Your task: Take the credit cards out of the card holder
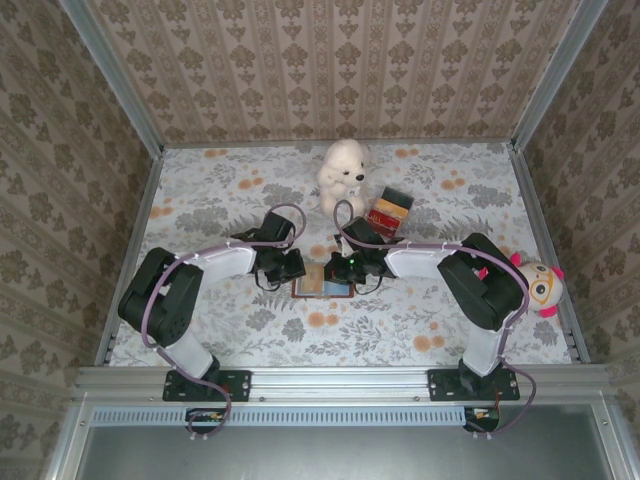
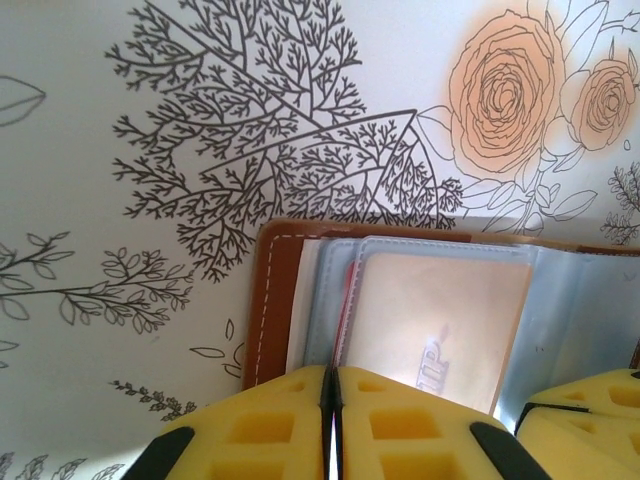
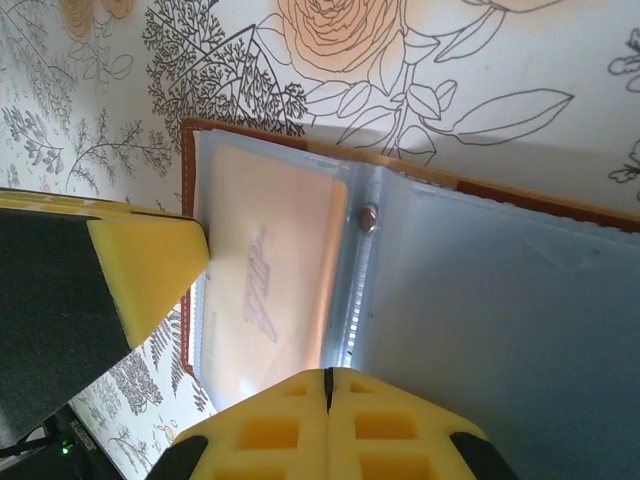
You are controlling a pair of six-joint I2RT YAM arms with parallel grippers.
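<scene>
Card holder [image 1: 322,283] lies open on floral tablecloth [image 1: 400,320] between wallpapered walls [image 1: 330,60].

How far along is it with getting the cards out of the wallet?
Done: card holder lies open on the table. In hand: left tool and right tool, only the right shut, sit at its edge. Left: the tan card is in its pocket, not yet pulled.

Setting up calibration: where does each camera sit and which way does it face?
Top external: above, behind the bases, facing down at the table; both arms show.
Left wrist: on the left arm, facing down at the card holder; slightly open left claw shows.
Right wrist: on the right arm, facing down likewise; shut right claw shows.
Shared: both wrist views show the tan card.
</scene>
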